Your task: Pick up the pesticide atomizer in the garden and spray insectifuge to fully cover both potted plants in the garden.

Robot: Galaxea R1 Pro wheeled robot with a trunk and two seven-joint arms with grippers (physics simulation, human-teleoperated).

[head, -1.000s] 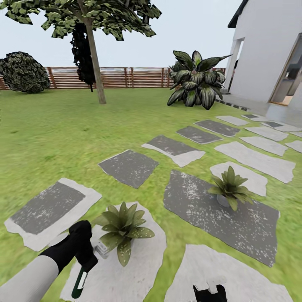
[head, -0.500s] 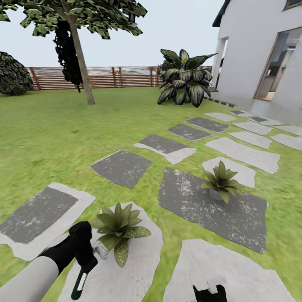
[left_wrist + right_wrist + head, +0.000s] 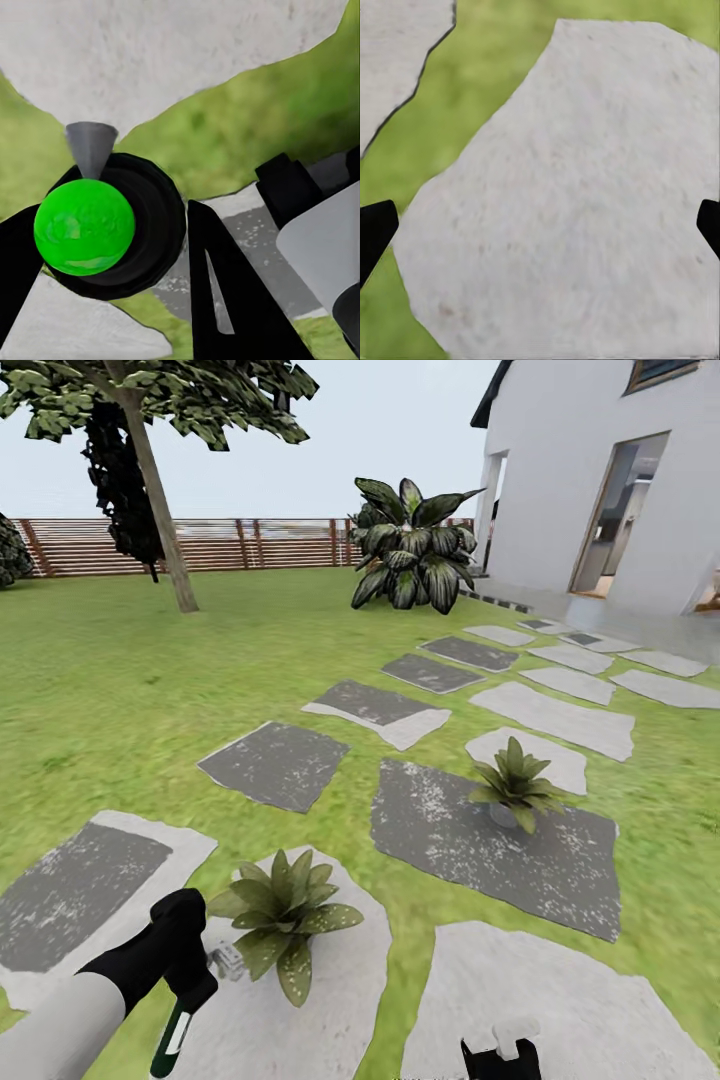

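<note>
My left gripper (image 3: 188,978) is shut on the pesticide atomizer (image 3: 170,1042). Its dark green body hangs down and its pale trigger head (image 3: 226,961) points at the near potted plant (image 3: 281,916), a hand's width away. That plant stands on a pale stepping stone (image 3: 330,1010). In the left wrist view the bottle's bright green end (image 3: 84,226) sits between the black fingers (image 3: 225,300). The second potted plant (image 3: 515,785) stands farther off to the right on a dark stone (image 3: 440,840). My right gripper (image 3: 500,1055) hangs low and open (image 3: 540,232) over a pale stone (image 3: 577,210).
The lawn carries several grey and pale stepping stones leading to a white house (image 3: 600,470) with an open doorway at the right. A big striped broad-leaved plant (image 3: 410,550), a tree trunk (image 3: 160,530) and a brown slatted fence (image 3: 250,545) stand at the back.
The whole picture has slid left, so the camera has turned right. The left gripper keeps hold of the atomizer beside the near plant; the right gripper has not moved.
</note>
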